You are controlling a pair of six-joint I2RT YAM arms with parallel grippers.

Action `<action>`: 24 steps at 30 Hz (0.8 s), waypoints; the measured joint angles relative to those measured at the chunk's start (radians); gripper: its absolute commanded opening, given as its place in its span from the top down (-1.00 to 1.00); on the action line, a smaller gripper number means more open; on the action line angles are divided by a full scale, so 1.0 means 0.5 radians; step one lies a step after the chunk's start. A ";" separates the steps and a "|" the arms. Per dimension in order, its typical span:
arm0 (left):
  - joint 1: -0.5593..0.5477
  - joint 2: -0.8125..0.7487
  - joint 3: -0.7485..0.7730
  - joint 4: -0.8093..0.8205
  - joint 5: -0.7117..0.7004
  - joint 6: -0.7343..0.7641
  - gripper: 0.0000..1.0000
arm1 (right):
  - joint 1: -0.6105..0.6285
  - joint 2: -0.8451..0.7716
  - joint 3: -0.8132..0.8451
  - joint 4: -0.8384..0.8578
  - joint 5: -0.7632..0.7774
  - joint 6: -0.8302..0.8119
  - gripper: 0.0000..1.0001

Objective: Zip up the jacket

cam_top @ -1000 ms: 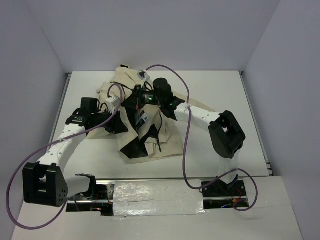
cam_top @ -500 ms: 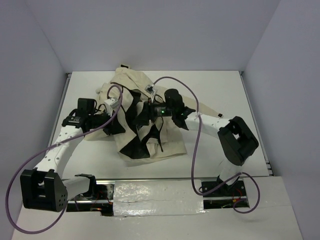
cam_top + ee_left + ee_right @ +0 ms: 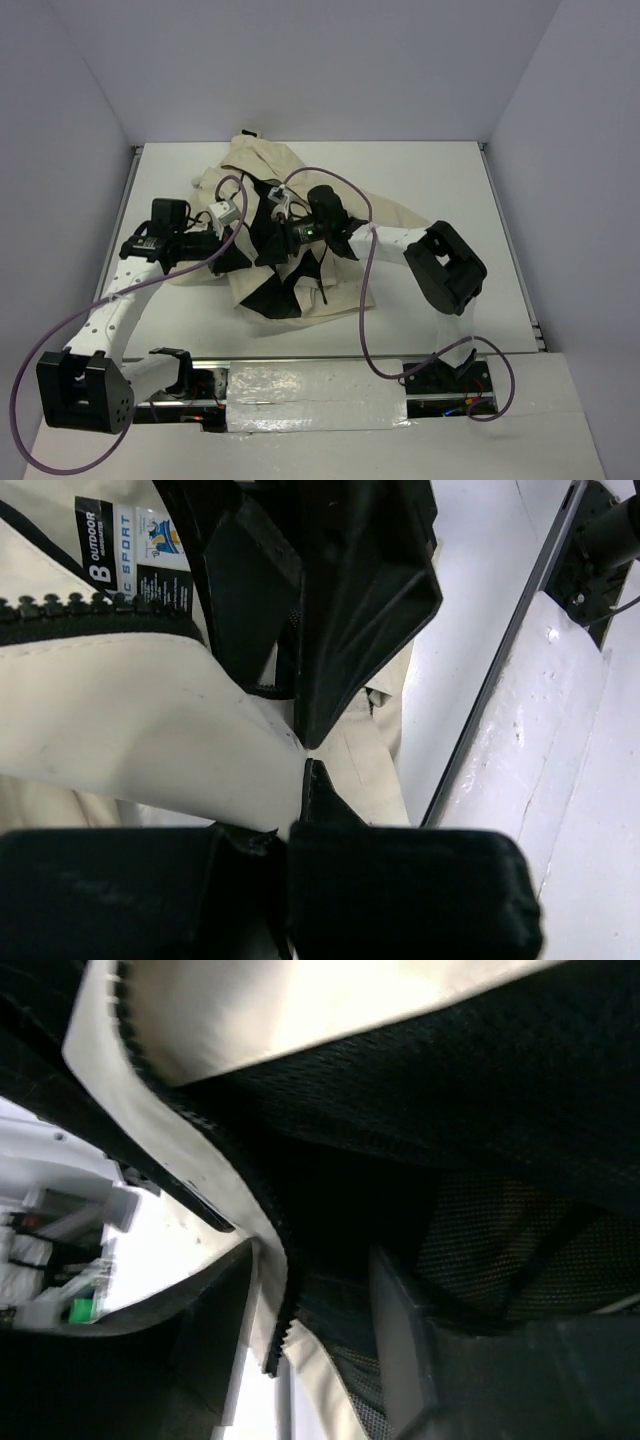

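Jacket (image 3: pixel 340 285) lengthwise near to far

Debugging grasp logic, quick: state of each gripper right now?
Left gripper: closed on the jacket.
Right gripper: jacket edge between its fingers; still closing, not clamped yet.

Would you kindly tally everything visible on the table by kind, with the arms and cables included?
Jacket: 1
Robot arms: 2 (left arm, right arm)
Purple cables: 2 (left cable, right cable)
Total: 5
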 measured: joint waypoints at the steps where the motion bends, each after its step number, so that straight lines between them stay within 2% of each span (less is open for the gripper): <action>1: 0.000 -0.005 0.000 -0.002 0.001 0.016 0.96 | 0.000 0.016 0.006 0.006 -0.025 0.003 0.13; 2: 0.000 -0.013 -0.003 0.000 0.000 0.024 0.96 | 0.001 0.030 0.011 0.014 -0.047 0.011 0.29; 3: 0.000 -0.018 -0.010 0.004 -0.002 0.027 0.96 | 0.002 0.037 0.011 0.021 -0.068 0.022 0.63; 5: 0.002 -0.024 -0.029 0.013 -0.007 0.023 0.88 | 0.014 0.045 0.014 0.035 -0.125 0.030 1.00; 6: 0.002 -0.025 -0.037 0.017 -0.014 0.018 0.77 | 0.023 0.045 0.015 0.047 -0.144 0.035 1.00; 7: 0.002 -0.025 -0.043 0.024 -0.029 0.012 0.31 | 0.031 0.045 0.015 0.059 -0.156 0.050 1.00; 9: 0.004 -0.026 -0.045 0.031 -0.066 -0.014 -0.16 | 0.040 0.045 0.006 0.110 -0.173 0.082 1.00; 10: 0.005 -0.026 -0.045 0.036 -0.107 -0.019 -0.47 | 0.041 0.045 -0.013 0.164 -0.179 0.105 1.00; 13: 0.028 -0.026 -0.031 -0.027 -0.227 -0.005 -0.99 | 0.041 0.045 -0.074 0.269 -0.178 0.175 1.00; 15: 0.103 -0.027 0.005 -0.105 -0.300 0.019 -0.99 | 0.043 0.045 -0.108 0.330 -0.179 0.217 1.00; 20: 0.489 -0.051 0.152 -0.220 -0.440 0.019 -0.93 | 0.052 0.050 -0.134 0.473 -0.150 0.304 1.00; 23: 0.576 -0.056 0.176 -0.224 -0.537 -0.036 -0.31 | 0.054 0.051 -0.138 0.501 -0.108 0.323 1.00; 24: 0.576 -0.053 0.162 -0.210 -0.568 -0.064 0.04 | 0.054 0.050 -0.138 0.504 -0.095 0.329 1.00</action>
